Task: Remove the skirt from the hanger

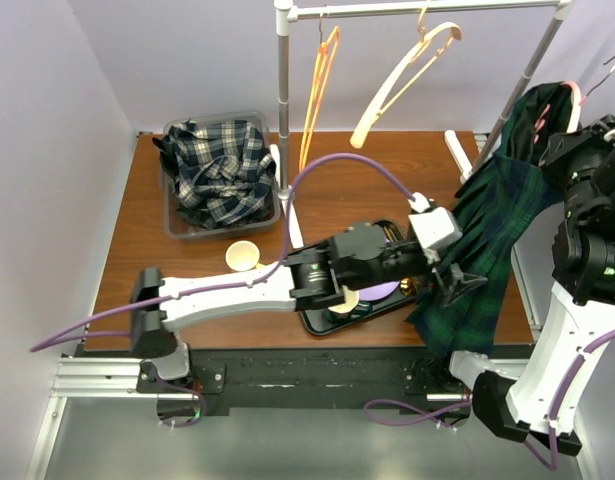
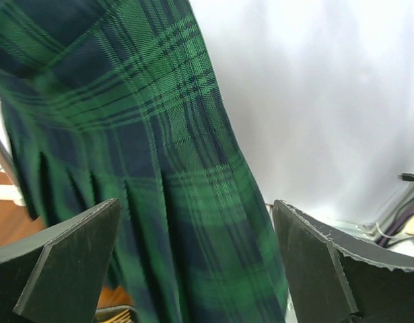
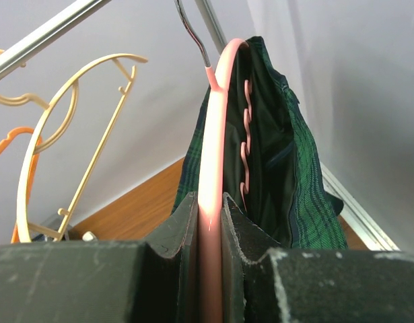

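Observation:
A dark green and navy plaid skirt (image 1: 497, 235) hangs at the right on a pink hanger (image 1: 559, 100), its hem reaching the table's front right. My right gripper (image 3: 210, 208) is shut on the pink hanger (image 3: 212, 155), with the skirt (image 3: 294, 182) draped over it just behind the fingers. My left gripper (image 1: 457, 283) is open at the skirt's lower part. In the left wrist view the skirt (image 2: 159, 168) hangs between and beyond the two spread fingers (image 2: 65, 262).
A grey bin (image 1: 169, 215) of plaid clothes stands at the back left. A black tray (image 1: 312, 322) lies under the left arm, a small cup (image 1: 242, 255) beside it. Orange (image 1: 319, 90) and cream (image 1: 402, 75) hangers hang on the rail (image 1: 417, 8).

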`<state>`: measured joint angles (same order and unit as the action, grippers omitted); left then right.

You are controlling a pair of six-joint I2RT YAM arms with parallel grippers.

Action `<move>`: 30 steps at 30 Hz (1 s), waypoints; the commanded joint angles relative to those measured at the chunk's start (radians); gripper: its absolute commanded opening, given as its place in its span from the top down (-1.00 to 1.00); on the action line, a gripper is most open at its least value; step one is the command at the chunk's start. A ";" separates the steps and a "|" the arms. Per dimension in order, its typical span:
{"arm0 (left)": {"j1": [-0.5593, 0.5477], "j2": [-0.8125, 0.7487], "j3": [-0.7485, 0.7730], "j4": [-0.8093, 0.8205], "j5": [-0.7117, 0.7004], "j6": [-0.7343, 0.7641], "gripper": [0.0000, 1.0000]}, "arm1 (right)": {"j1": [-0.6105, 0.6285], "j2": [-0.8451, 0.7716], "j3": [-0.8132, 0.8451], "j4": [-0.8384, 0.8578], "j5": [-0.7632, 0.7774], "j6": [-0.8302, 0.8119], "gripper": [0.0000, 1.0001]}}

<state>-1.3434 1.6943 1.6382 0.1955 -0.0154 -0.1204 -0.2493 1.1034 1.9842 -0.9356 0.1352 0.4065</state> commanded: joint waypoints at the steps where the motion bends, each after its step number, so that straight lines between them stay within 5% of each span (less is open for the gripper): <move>1: -0.008 0.062 0.112 0.051 0.003 0.025 -1.00 | -0.001 -0.036 -0.007 0.198 -0.025 0.049 1.00; 16: -0.034 0.294 0.285 0.030 -0.064 0.033 -0.90 | -0.001 -0.068 -0.068 0.244 -0.062 0.074 1.00; 17: -0.036 0.318 0.298 0.025 -0.083 0.033 -0.82 | -0.001 -0.069 -0.070 0.245 -0.063 0.074 1.00; 20: -0.036 0.340 0.314 0.021 -0.136 0.031 -0.18 | -0.001 -0.076 -0.073 0.251 -0.077 0.046 1.00; 21: -0.037 0.341 0.316 0.019 -0.153 0.033 0.59 | -0.001 -0.073 -0.065 0.248 -0.075 0.037 1.00; 22: -0.037 0.343 0.313 0.015 -0.165 0.033 0.98 | -0.001 -0.068 -0.055 0.242 -0.074 0.017 1.00; 30: -0.037 0.268 0.213 0.083 -0.391 0.151 1.00 | -0.001 0.050 0.177 0.218 -0.032 -0.002 1.00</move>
<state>-1.3762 2.0342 1.8923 0.2222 -0.2356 -0.0692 -0.2493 1.1294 1.9957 -0.9085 0.0872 0.4103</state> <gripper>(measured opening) 0.048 0.154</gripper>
